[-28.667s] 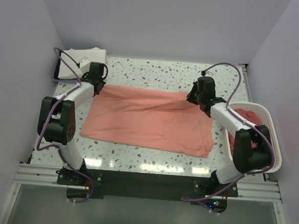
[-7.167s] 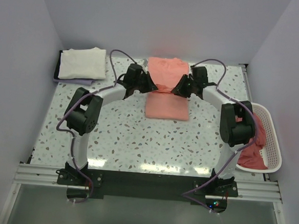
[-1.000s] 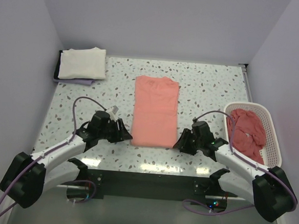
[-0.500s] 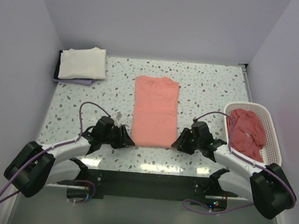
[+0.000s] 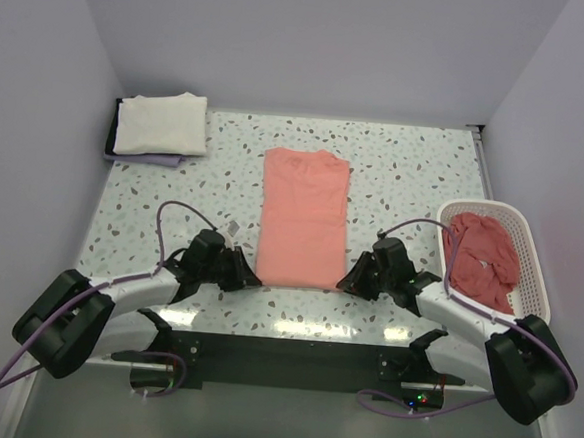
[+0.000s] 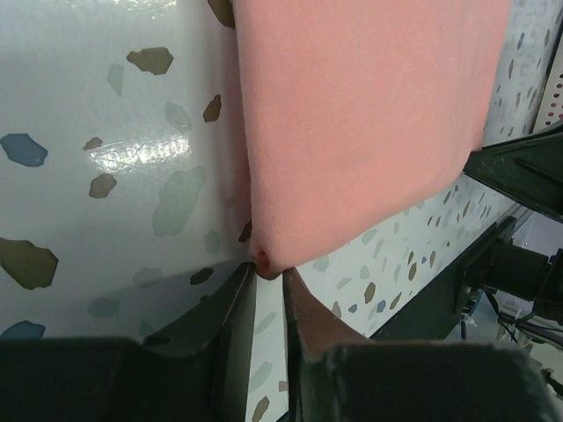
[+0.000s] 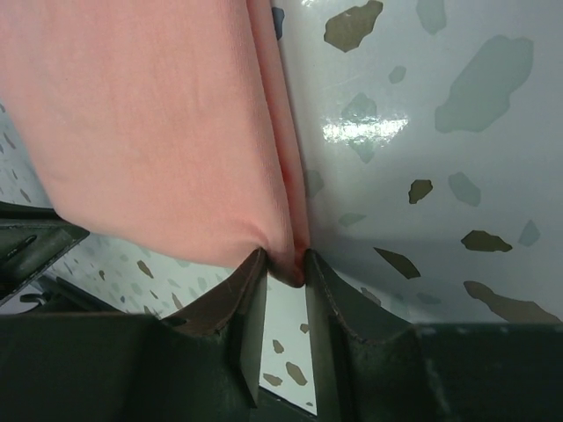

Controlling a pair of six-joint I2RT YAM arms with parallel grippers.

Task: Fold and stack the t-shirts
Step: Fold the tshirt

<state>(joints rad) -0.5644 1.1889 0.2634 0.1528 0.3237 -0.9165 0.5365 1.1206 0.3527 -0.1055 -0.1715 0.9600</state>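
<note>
A salmon-pink t-shirt [image 5: 303,217] lies folded into a long strip on the speckled table [image 5: 415,178]. My left gripper [image 5: 251,276] is closing on its near left corner; the left wrist view shows the shirt [image 6: 369,114] between the fingertips [image 6: 268,274]. My right gripper [image 5: 344,282] is closing on the near right corner, and the right wrist view shows the shirt [image 7: 149,123] between the fingertips there [image 7: 286,268]. A cream-white folded t-shirt [image 5: 161,124] sits at the far left corner. Darker pink-red t-shirts [image 5: 485,261] lie in the basket.
A white lattice basket [image 5: 528,286] stands at the right edge of the table. The cream shirt rests on a lavender folded cloth [image 5: 146,157] over a dark pad. Walls close in the left, back and right sides.
Over the last second both grippers stayed at the shirt's near corners and began closing on them. Much earlier the shirt was spread wide, then folded into the strip.
</note>
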